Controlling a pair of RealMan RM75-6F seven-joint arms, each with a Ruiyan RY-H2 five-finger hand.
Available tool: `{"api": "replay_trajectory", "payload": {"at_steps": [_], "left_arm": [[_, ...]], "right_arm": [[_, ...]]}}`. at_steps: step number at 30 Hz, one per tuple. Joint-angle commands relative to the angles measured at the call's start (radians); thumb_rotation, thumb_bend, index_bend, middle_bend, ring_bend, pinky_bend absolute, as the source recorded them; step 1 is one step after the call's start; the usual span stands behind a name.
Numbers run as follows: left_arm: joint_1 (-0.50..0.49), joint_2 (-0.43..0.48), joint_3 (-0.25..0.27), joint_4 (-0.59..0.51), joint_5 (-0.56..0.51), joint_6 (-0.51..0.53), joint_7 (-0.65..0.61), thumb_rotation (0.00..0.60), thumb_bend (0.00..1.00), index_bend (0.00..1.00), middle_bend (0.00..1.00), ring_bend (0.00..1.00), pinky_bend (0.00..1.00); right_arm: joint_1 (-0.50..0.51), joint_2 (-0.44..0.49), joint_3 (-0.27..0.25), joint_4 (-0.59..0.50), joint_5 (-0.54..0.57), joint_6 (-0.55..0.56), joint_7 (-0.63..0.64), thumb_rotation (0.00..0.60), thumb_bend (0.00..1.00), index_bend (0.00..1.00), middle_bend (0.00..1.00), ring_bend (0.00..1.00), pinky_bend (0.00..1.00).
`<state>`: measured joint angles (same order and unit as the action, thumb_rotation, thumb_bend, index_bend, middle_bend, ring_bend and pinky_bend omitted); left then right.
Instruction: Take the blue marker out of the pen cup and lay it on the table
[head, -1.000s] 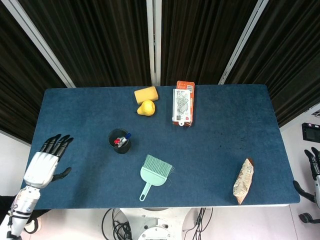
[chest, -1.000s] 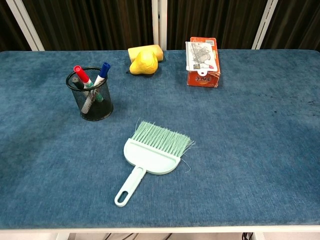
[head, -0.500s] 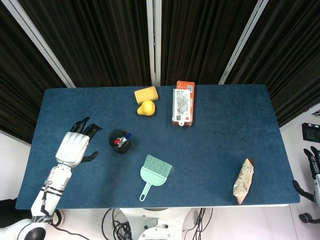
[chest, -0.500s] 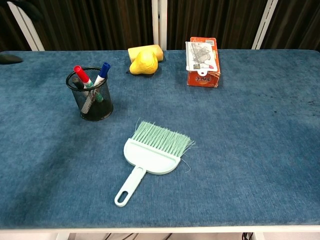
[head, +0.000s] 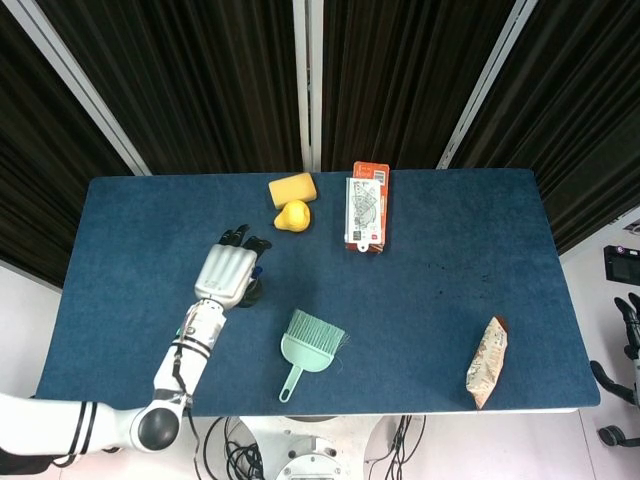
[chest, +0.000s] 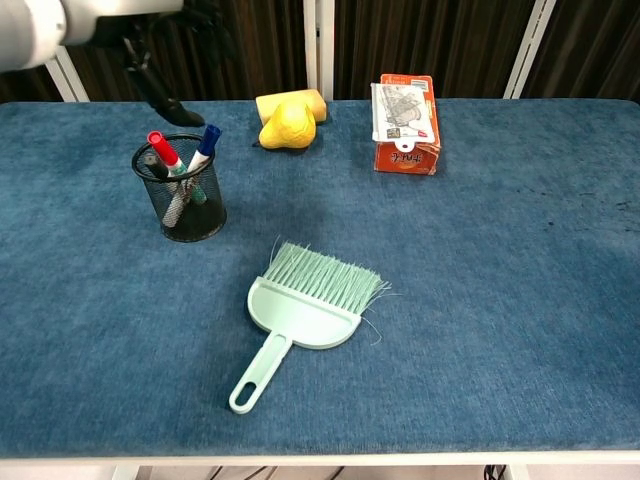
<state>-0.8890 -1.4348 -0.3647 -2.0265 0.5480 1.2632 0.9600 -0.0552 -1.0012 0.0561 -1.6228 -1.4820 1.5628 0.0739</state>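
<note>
Hovering above the pen cup (chest: 181, 190), left hand (head: 224, 272) has fingers spread, holding nothing. Blue marker (chest: 204, 147) stands in the cup beside a red marker (chest: 163, 152), cap up, long axis near upright, leaning toward the right and far side. Best move: come down over the blue cap, pinch just that, avoid the red one, lift along the lean. Right hand (head: 632, 330) sits off the surface edge, state unclear

1. Left arm reaching from the near-left corner across the table, forearm angled up and to the right.
2. Left hand (head: 224, 272) back-up, fingers apart and extended, holding nothing.
3. Right hand (head: 632, 330) raised just off the near right edge, dark fingers pointing up; grip unclear.
</note>
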Motion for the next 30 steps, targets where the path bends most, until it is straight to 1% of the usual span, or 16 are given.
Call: {"api": "replay_trajectory", "payload": {"at_steps": [1, 4, 8, 13, 19, 23, 30], "left_arm": [[-0.039, -0.031, -0.002, 0.044, -0.036, 0.005, 0.014, 0.600, 0.20, 0.23, 0.23, 0.06, 0.15], [-0.063, -0.054, 0.003, 0.087, -0.059, 0.018, 0.013, 0.600, 0.21, 0.24, 0.24, 0.06, 0.14], [-0.081, -0.071, 0.017, 0.128, -0.086, 0.031, 0.018, 0.600, 0.22, 0.24, 0.29, 0.06, 0.14], [-0.097, -0.084, 0.037, 0.172, -0.123, 0.026, 0.021, 0.600, 0.24, 0.26, 0.33, 0.08, 0.14], [-0.106, -0.102, 0.061, 0.220, -0.128, 0.016, 0.008, 0.600, 0.26, 0.27, 0.35, 0.11, 0.14], [-0.111, -0.105, 0.071, 0.236, -0.132, 0.007, 0.002, 0.600, 0.27, 0.30, 0.36, 0.11, 0.14], [-0.119, -0.118, 0.096, 0.267, -0.117, 0.000, -0.003, 0.600, 0.29, 0.38, 0.43, 0.17, 0.14]], "right_arm": [[0.000, 0.001, 0.000, 0.002, 0.004, -0.002, 0.004, 0.600, 0.18, 0.00, 0.00, 0.00, 0.00], [-0.003, 0.003, 0.002, 0.009, 0.008, 0.000, 0.015, 0.600, 0.18, 0.00, 0.00, 0.00, 0.00], [-0.004, 0.003, 0.004, 0.020, 0.022, -0.007, 0.026, 0.600, 0.18, 0.00, 0.00, 0.00, 0.00], [-0.001, 0.003, 0.005, 0.025, 0.032, -0.020, 0.031, 0.600, 0.18, 0.00, 0.00, 0.00, 0.00], [0.001, -0.004, 0.006, 0.032, 0.032, -0.023, 0.035, 0.600, 0.18, 0.00, 0.00, 0.00, 0.00], [0.002, -0.006, 0.007, 0.036, 0.038, -0.028, 0.036, 0.600, 0.18, 0.00, 0.00, 0.00, 0.00], [0.004, -0.013, 0.008, 0.042, 0.039, -0.032, 0.036, 0.600, 0.18, 0.00, 0.00, 0.00, 0.00]]}}
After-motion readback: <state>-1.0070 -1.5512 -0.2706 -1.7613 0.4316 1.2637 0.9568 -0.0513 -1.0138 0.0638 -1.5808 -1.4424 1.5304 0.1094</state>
